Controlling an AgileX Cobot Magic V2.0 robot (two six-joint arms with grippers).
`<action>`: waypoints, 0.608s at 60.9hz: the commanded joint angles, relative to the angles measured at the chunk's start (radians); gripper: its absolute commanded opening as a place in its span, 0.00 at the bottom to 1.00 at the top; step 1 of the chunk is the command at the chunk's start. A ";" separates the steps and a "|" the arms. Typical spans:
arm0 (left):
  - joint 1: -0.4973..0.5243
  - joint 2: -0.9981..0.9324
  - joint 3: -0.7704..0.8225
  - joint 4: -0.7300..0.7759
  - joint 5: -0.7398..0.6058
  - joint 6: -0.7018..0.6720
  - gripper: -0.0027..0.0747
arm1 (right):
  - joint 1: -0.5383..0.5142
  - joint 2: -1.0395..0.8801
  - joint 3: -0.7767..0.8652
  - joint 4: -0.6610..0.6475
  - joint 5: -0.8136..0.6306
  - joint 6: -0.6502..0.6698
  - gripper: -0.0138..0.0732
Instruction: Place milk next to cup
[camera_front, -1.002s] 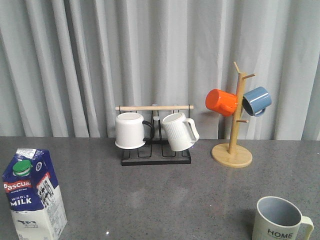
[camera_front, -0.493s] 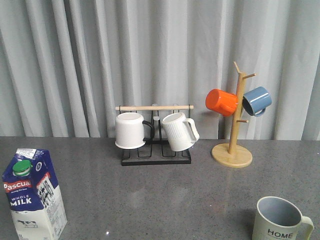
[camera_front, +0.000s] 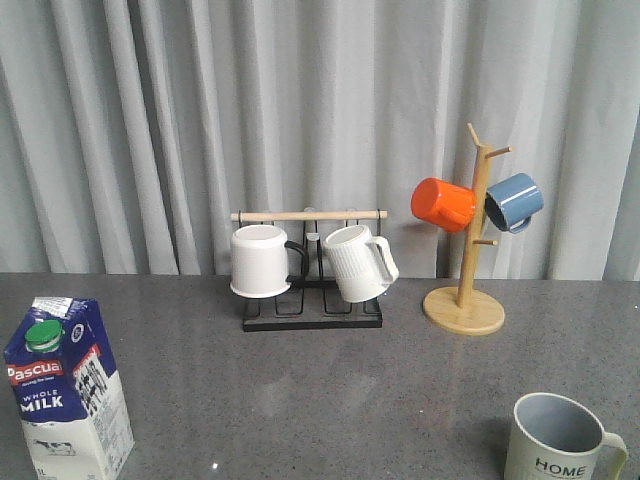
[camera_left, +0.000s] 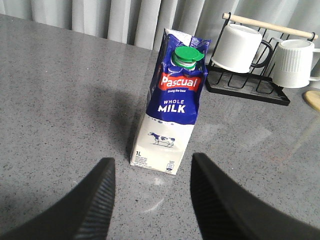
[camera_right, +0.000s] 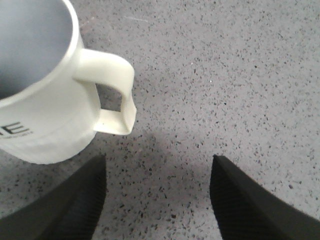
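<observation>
- we see the milk (camera_front: 68, 392) upright at the near left of the table (camera_front: 320, 400), well apart from the cup (camera_front: 560, 442) at the near right.
- our left gripper (camera_left: 150, 192) is about half open, well back from the milk, touching nothing.
- our right gripper (camera_right: 157, 197) is partly open too, beside the cup's handle (camera_right: 112, 90).
- a mug rack (camera_front: 312, 270) and a mug tree (camera_front: 468, 250) stand at the back.

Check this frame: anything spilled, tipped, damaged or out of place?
Nothing stands out. The milk carton stands upright with its green cap on, the HOME cup sits upright and looks empty, and the grey table shows no spill. Both grippers' jaws are open, holding nothing.
</observation>
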 joint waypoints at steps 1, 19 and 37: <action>-0.002 0.013 -0.032 0.000 -0.066 -0.001 0.49 | -0.005 -0.004 -0.026 -0.003 -0.082 -0.002 0.66; -0.002 0.013 -0.032 0.000 -0.066 -0.001 0.49 | -0.005 0.084 -0.026 -0.013 -0.201 -0.004 0.66; -0.002 0.013 -0.032 0.000 -0.061 -0.001 0.49 | -0.031 0.250 -0.127 -0.050 -0.269 -0.010 0.66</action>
